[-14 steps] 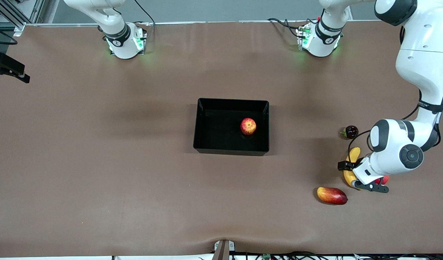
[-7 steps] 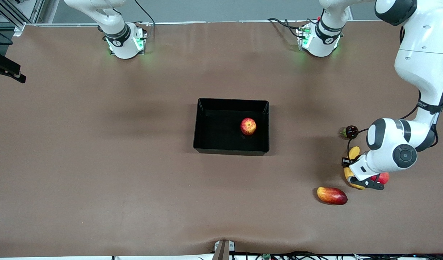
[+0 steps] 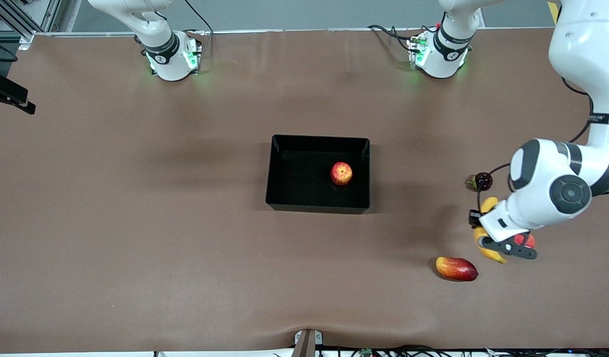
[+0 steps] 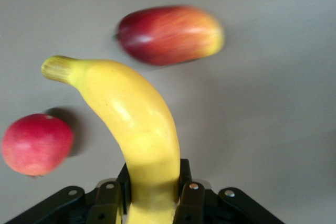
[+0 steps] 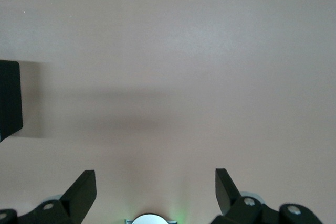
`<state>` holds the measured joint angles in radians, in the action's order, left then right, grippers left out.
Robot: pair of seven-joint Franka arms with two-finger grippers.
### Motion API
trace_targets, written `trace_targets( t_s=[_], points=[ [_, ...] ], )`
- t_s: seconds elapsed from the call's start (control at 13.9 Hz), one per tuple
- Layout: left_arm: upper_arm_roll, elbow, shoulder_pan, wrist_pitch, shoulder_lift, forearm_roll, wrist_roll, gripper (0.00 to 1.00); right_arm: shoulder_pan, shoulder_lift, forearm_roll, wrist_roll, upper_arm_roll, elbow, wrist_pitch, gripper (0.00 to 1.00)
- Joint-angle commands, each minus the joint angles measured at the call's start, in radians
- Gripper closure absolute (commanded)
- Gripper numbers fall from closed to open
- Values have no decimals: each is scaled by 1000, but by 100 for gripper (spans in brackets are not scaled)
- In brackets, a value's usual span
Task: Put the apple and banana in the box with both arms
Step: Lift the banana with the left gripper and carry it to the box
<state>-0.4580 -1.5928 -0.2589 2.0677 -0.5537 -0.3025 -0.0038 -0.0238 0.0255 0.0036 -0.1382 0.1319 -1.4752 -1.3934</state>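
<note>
The apple (image 3: 341,173) lies in the black box (image 3: 284,171) at mid-table. My left gripper (image 3: 485,231) is shut on the yellow banana (image 3: 489,204) at the left arm's end of the table and holds it well above the table. In the left wrist view the black fingers (image 4: 185,174) clamp the banana (image 4: 137,119) near its middle, and its stem end points away. My right gripper (image 5: 156,182) is open and empty, high over bare table near its own base. One corner of the box (image 5: 9,98) shows at the edge of that view.
A plain red round fruit (image 3: 526,241) lies beside the held banana, partly hidden by the left hand; it also shows in the left wrist view (image 4: 35,143). A red-yellow mango (image 3: 456,268) lies nearer the front camera. A dark round fruit (image 3: 482,181) lies farther from it.
The left arm has risen and shifted slightly toward its own end of the table, with the banana in its grip. The apple, box and other fruits have not moved.
</note>
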Motion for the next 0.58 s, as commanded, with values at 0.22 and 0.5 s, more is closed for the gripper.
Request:
trace_targets(
  t_s=[0.22,0.5],
  points=[
    [-142,68,137,-97,11,-1,-436,100,21,5,12,-12,-9,6,4,0],
    [-136,172,335,-95,-73,-7,-660,100,21,5,12,-14,-9,6,4,0]
  ],
)
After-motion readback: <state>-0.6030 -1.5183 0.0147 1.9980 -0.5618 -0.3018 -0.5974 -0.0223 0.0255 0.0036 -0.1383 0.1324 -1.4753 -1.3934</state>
